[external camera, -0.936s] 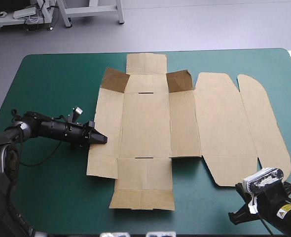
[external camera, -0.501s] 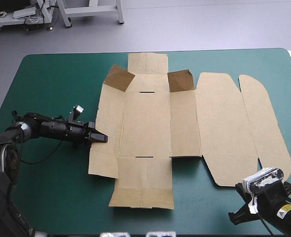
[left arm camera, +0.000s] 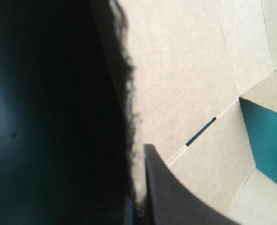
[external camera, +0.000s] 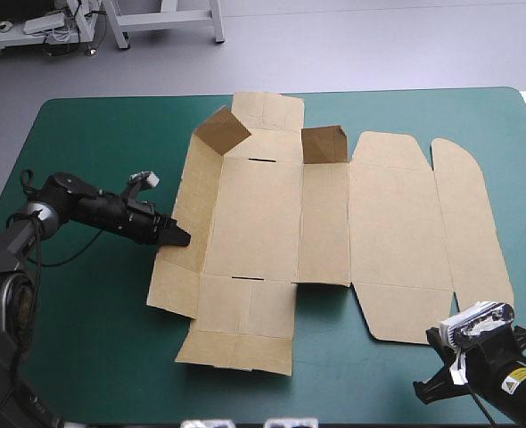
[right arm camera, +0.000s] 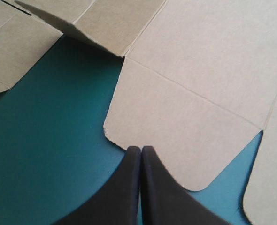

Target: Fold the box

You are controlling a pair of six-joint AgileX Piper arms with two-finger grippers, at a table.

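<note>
Nearest to me, off the box's near right corner, the right gripper (external camera: 423,392) hangs over the teal-green cover (external camera: 94,134). Its black fingers are pressed together into one point and hold nothing. In its own wrist view the right gripper (right arm camera: 141,151) ends at the edge of a rounded flap of the box (right arm camera: 199,70), with bare teal-green cover (right arm camera: 44,140) beside it. The tip does not touch the board.

The box (external camera: 263,214) is a cut brown sheet spread over the middle of the table, mostly flat. Its near flap (external camera: 236,334) lies flat and points toward me.

The left gripper (external camera: 176,235) reaches in low from the box's left side, about halfway along it, and is clamped on the outer edge of the left side panel (external camera: 184,223). That panel is tipped up off the cover. In the left wrist view the board's ragged edge runs down between the fingers of the left gripper (left arm camera: 139,159). One black finger lies on the inner face of the box (left arm camera: 185,70) and the other is lost in shadow behind it. A thin slot (left arm camera: 200,132) in a crease lies just ahead of it, and a patch of cover (left arm camera: 270,136) shows beyond.

To the right of the box's middle, the broad lid panels (external camera: 432,223) lie flat, the outermost one with a rounded edge. At the far end, two corner tabs (external camera: 220,129) stand raised on either side of the flat far flap (external camera: 267,109).
</note>
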